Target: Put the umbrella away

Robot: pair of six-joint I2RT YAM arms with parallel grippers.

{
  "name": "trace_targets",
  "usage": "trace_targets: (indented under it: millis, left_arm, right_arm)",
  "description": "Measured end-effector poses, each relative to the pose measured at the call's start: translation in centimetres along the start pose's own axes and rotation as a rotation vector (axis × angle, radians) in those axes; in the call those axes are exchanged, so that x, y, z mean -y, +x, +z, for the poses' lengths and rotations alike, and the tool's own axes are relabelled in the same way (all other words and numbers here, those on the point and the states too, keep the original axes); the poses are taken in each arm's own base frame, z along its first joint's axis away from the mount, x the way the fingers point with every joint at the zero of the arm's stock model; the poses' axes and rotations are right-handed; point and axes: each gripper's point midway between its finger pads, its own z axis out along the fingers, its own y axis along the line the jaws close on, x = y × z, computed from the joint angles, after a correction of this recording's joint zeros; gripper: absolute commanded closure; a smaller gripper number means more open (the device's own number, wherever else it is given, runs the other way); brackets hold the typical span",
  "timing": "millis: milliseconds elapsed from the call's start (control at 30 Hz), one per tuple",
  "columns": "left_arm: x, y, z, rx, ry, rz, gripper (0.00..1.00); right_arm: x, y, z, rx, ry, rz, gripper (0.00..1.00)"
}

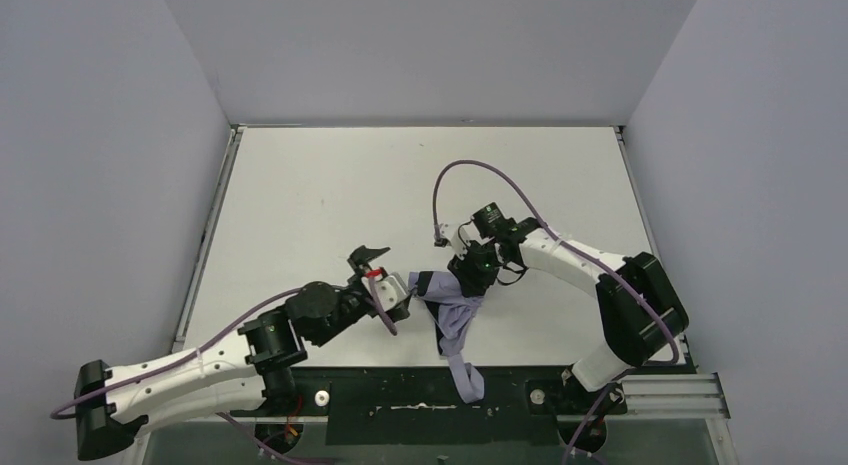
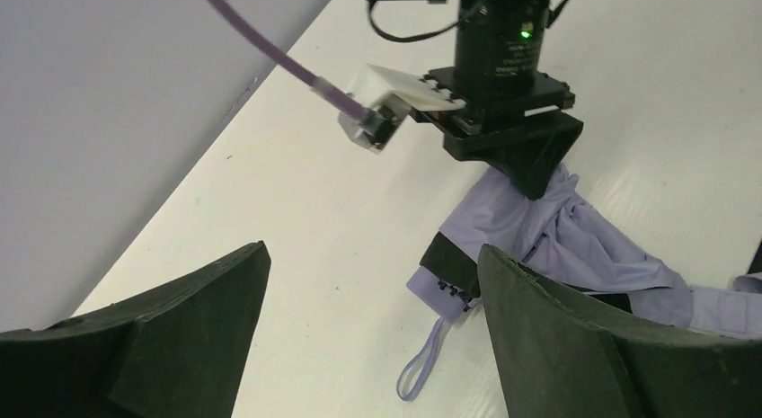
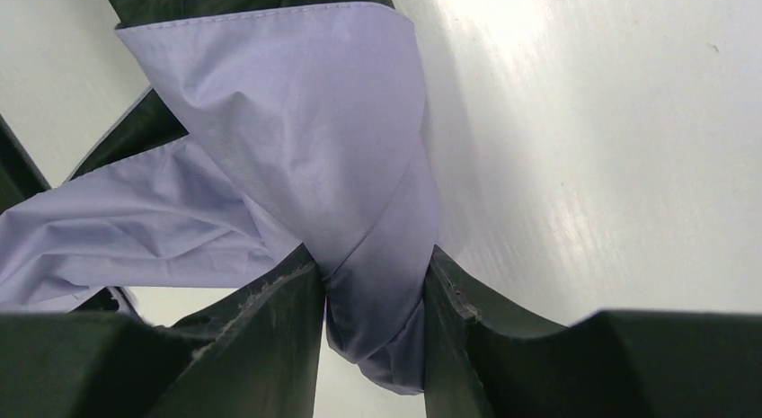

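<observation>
The umbrella lies collapsed and loosely bunched on the white table, near its front middle. One strip of its pale lavender fabric trails toward the near edge. My right gripper comes down on its far end, shut on a fold of the fabric pinched between the fingers. In the left wrist view the same gripper presses into the cloth. My left gripper is open at the handle end. The small lavender handle and its wrist loop lie just inside the right finger, untouched.
A purple cable arcs above the right wrist, and the same one crosses the left wrist view. Grey walls close in the table on three sides. A black strip and a metal rail run along the near edge.
</observation>
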Motion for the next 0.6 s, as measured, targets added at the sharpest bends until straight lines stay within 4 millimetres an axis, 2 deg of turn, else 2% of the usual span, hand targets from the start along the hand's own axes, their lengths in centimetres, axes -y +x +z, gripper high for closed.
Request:
trace_targets:
  millis: [100,200,400,467,600]
  left_arm:
    - [-1.5,-0.3,-2.2,0.014,-0.055,-0.101,0.12]
    - [-2.7,1.2,-2.9,-0.042,-0.114,-0.176,0.11]
    - [-4.5,6.2,-2.8,-0.223,-0.201,-0.331,0.12]
    - [-4.9,7.2,-2.5,-0.27,-0.208,-0.382,0.11]
    - [-4.7,7.9,-1.4,-0.315,-0.165,-0.449,0.12]
  right_arm:
    - [-0.2,0.1,0.0,0.004,0.045,-0.074,0.88]
    - [-0.5,0.3,0.0,0.022,0.088,-0.152,0.88]
    - [-1.3,0.8,0.0,0.067,0.181,-0.329,0.89]
    - [-1.6,0.8,0.1,0.076,0.208,-0.374,0.89]
    - [-2.1,0.9,0.2,0.093,0.284,-0.49,0.89]
